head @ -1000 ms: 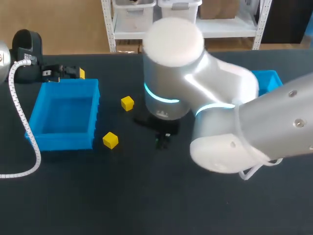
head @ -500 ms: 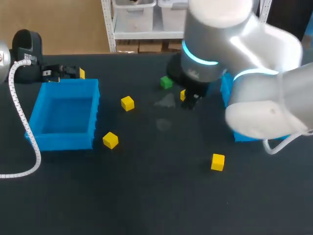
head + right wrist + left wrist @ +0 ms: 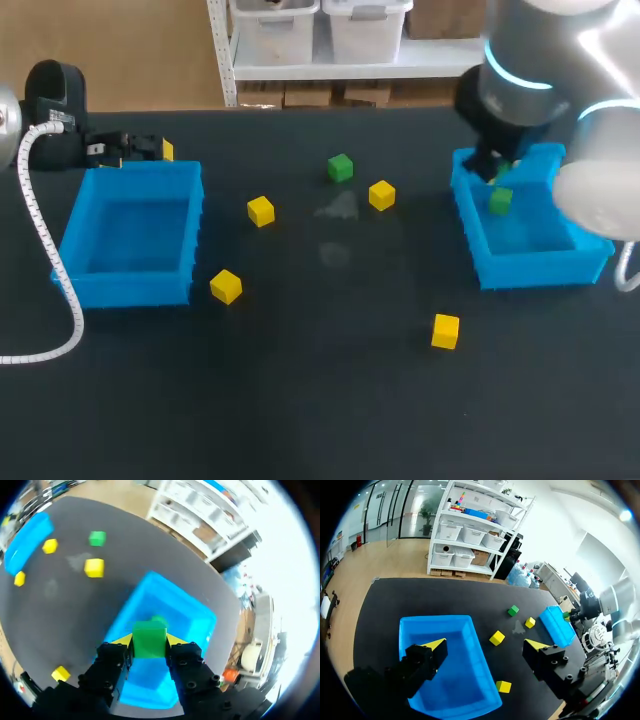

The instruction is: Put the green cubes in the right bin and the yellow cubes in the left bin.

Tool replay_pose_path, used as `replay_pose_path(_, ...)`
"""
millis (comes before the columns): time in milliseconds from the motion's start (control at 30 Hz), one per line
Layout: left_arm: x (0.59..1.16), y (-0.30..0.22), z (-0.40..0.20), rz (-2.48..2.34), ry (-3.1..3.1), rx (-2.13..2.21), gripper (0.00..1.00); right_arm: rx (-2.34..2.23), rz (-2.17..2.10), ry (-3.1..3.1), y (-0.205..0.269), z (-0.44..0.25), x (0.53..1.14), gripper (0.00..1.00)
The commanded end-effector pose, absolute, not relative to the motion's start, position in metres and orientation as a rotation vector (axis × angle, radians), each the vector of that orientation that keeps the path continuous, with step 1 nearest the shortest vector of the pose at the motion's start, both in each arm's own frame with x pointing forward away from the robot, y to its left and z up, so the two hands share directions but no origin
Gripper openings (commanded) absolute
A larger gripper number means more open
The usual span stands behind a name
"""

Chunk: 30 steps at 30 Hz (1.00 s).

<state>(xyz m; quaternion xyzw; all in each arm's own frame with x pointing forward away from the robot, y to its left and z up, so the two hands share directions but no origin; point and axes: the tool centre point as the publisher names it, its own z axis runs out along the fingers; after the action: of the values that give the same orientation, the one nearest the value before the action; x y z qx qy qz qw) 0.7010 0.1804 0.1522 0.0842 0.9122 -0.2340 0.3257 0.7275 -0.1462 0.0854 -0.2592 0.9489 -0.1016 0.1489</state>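
Note:
My right gripper [image 3: 497, 188] hangs over the right blue bin [image 3: 580, 262], shut on a green cube [image 3: 501, 201]. In the right wrist view that green cube [image 3: 149, 641] sits between the yellow-tipped fingers of the gripper [image 3: 149, 638], above the bin's floor [image 3: 172, 607]. A second green cube [image 3: 340, 167] lies mid-table at the back. Yellow cubes lie beside it [image 3: 381, 194], near the left bin [image 3: 261, 210] [image 3: 226, 286], and towards the front [image 3: 445, 330]. My left gripper [image 3: 485, 645] stands open above the empty left blue bin [image 3: 445, 680].
A white coiled cable [image 3: 40, 250] runs down the table's left side past the left bin [image 3: 130, 290]. My left arm's gripper [image 3: 135, 148] sits behind that bin's back wall. Bare dark tabletop [image 3: 320, 400] fills the front.
My right arm has swung from the middle of the table to the right, carrying the green cube over the right bin. The left arm has kept still.

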Motion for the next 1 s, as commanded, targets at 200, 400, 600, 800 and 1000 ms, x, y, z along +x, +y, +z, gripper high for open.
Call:
replay_pose_path(200, 0.701, 0.183, 0.150, -0.627, 2.381, 0.227, 1.00, -0.638, -0.283, 2.782, -0.193, 0.063, 0.730, 0.09)
replay_pose_path(400, 0.701, 0.183, 0.150, -0.627, 2.381, 0.227, 1.00, -0.639, -0.269, 2.786, -0.191, 0.063, 0.736, 0.88)
replay_pose_path(600, 0.701, 0.183, 0.150, -0.627, 2.381, 0.227, 1.00, -0.720, -0.247, 2.733, -0.177, 0.086, 0.759, 1.00)
replay_pose_path(800, 0.701, 0.183, 0.150, -0.627, 2.381, 0.227, 1.00, -0.841, -0.231, 2.671, -0.147, 0.107, 0.782, 1.00)
replay_pose_path(1000, 0.701, 0.183, 0.150, -0.627, 2.381, 0.227, 1.00, -0.953, -0.202, 2.645, -0.103, 0.107, 0.800, 1.00)
